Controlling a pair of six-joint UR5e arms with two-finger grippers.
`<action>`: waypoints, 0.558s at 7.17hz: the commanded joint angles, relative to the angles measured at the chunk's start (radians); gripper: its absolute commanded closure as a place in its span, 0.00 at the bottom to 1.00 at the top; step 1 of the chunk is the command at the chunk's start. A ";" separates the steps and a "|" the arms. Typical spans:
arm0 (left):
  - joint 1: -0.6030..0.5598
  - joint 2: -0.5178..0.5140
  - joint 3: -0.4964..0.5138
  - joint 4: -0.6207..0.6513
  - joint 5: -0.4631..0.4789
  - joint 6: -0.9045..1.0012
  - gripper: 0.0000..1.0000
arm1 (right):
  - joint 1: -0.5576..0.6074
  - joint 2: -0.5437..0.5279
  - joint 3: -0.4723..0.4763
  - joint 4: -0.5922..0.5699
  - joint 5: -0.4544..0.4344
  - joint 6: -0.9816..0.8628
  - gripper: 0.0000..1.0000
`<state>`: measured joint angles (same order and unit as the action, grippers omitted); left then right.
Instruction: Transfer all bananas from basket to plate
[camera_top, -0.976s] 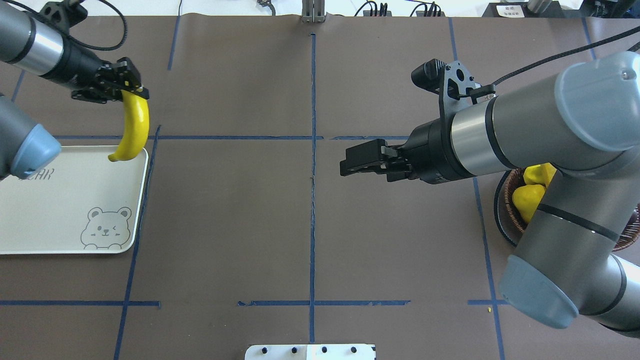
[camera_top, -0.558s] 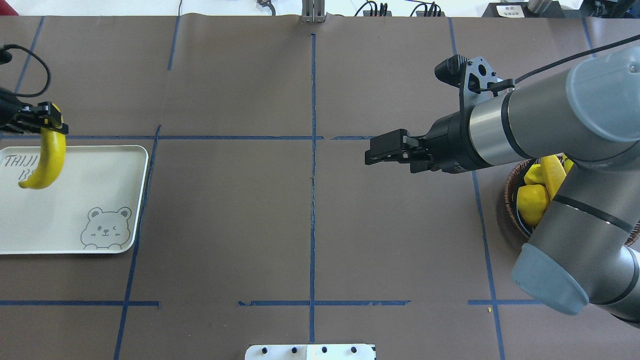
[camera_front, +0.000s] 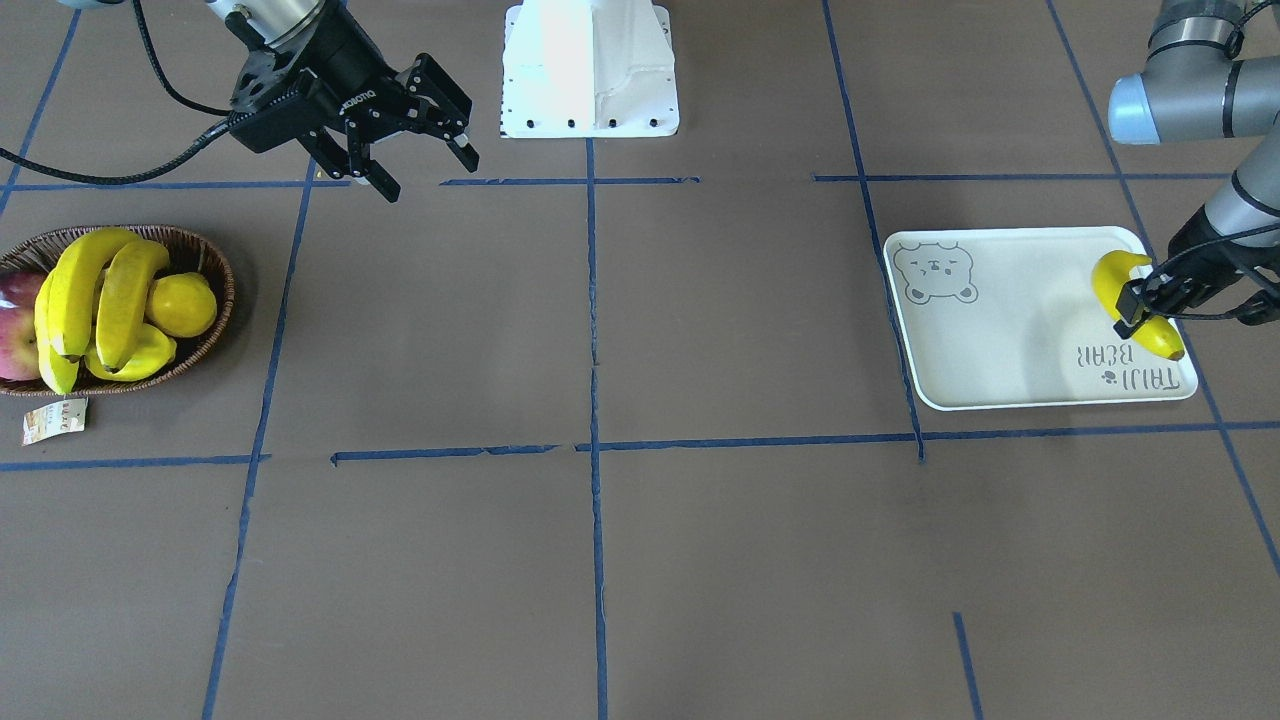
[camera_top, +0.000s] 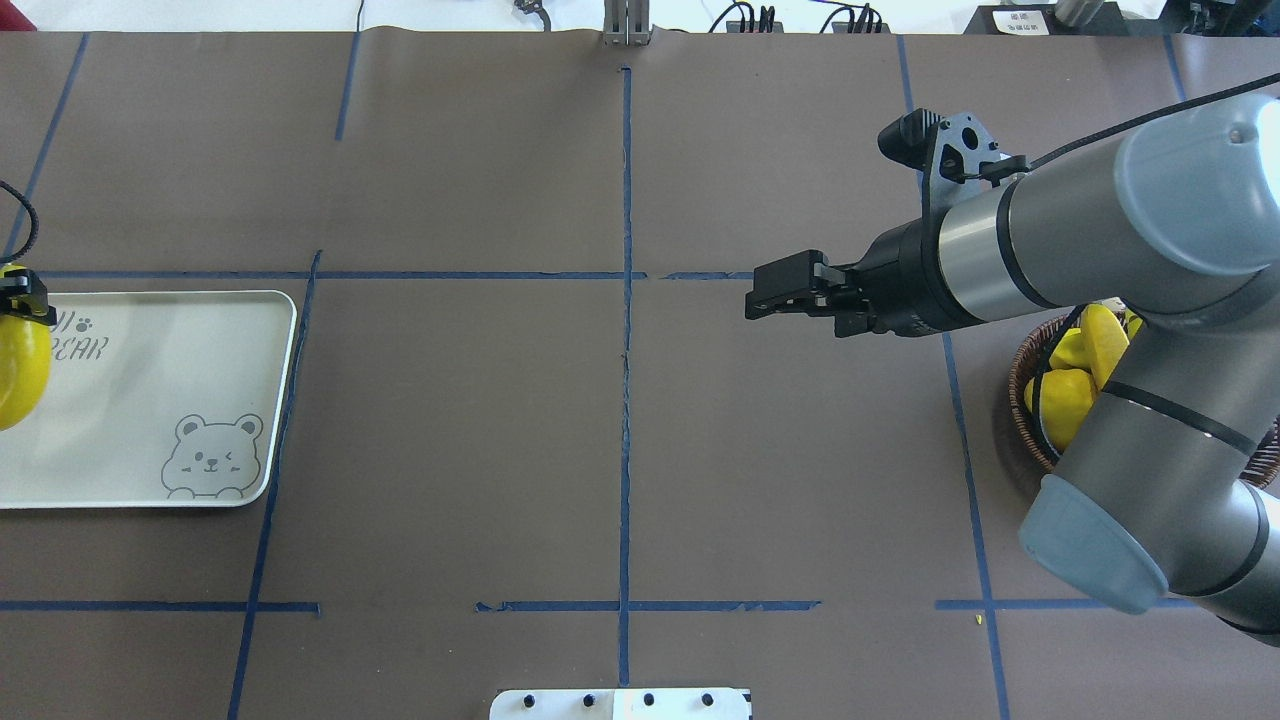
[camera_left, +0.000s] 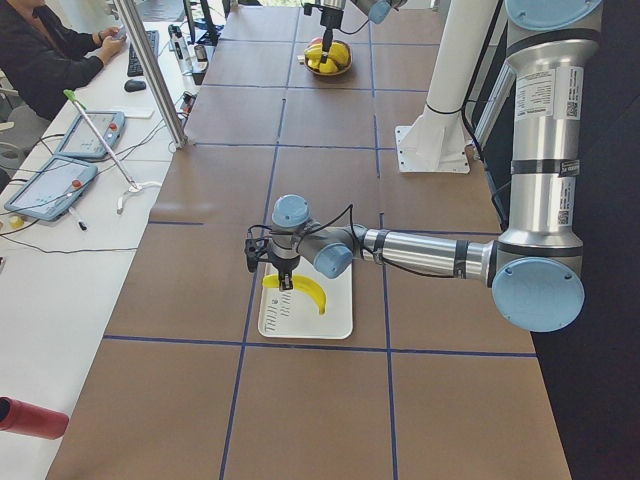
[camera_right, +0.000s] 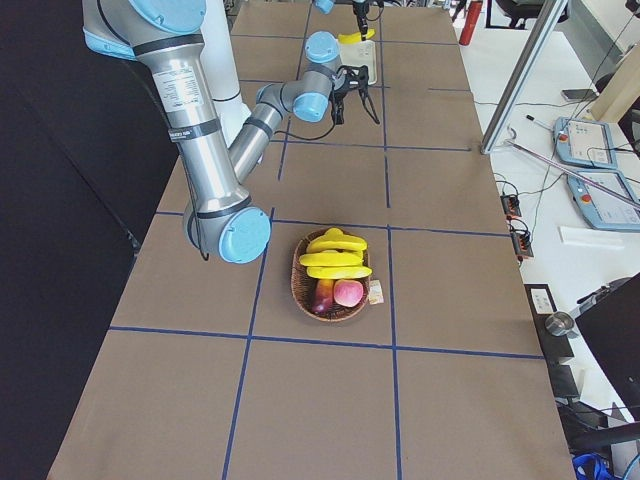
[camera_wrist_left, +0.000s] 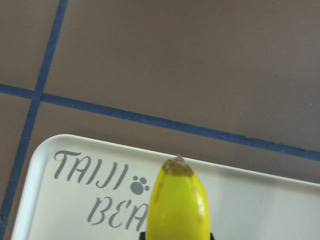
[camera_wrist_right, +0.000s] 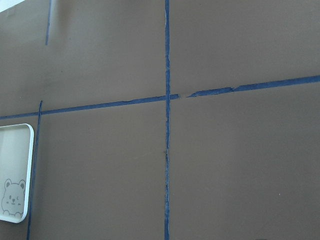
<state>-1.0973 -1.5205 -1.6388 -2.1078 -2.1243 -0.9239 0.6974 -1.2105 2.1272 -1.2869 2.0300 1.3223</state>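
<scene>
My left gripper is shut on one yellow banana over the lettered end of the cream bear-print plate. I cannot tell whether the banana's lower tip touches the plate. In the overhead view the banana hangs at the left edge over the plate. The left wrist view shows its tip above the plate's lettering. Other bananas lie piled in the wicker basket. My right gripper hangs open and empty above the table, between the basket and the table's centre line.
A yellow lemon and a red apple share the basket, and a paper tag lies beside it. The robot's white base stands at mid-table. My right arm covers part of the basket in the overhead view.
My left gripper has carried the banana leftward from the plate's near corner to over its lettered end. My right gripper has drawn back to the right, toward the basket.
</scene>
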 joint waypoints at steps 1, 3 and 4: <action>0.039 0.003 0.019 -0.005 0.020 0.000 0.63 | 0.001 -0.003 -0.001 0.000 -0.001 0.000 0.00; 0.053 0.005 0.027 -0.050 0.018 -0.001 0.00 | 0.011 -0.018 -0.001 0.000 0.002 -0.003 0.00; 0.050 0.005 0.010 -0.067 0.007 -0.001 0.01 | 0.034 -0.043 0.002 0.000 0.013 -0.005 0.00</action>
<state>-1.0476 -1.5162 -1.6169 -2.1484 -2.1083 -0.9244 0.7102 -1.2292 2.1267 -1.2870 2.0338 1.3199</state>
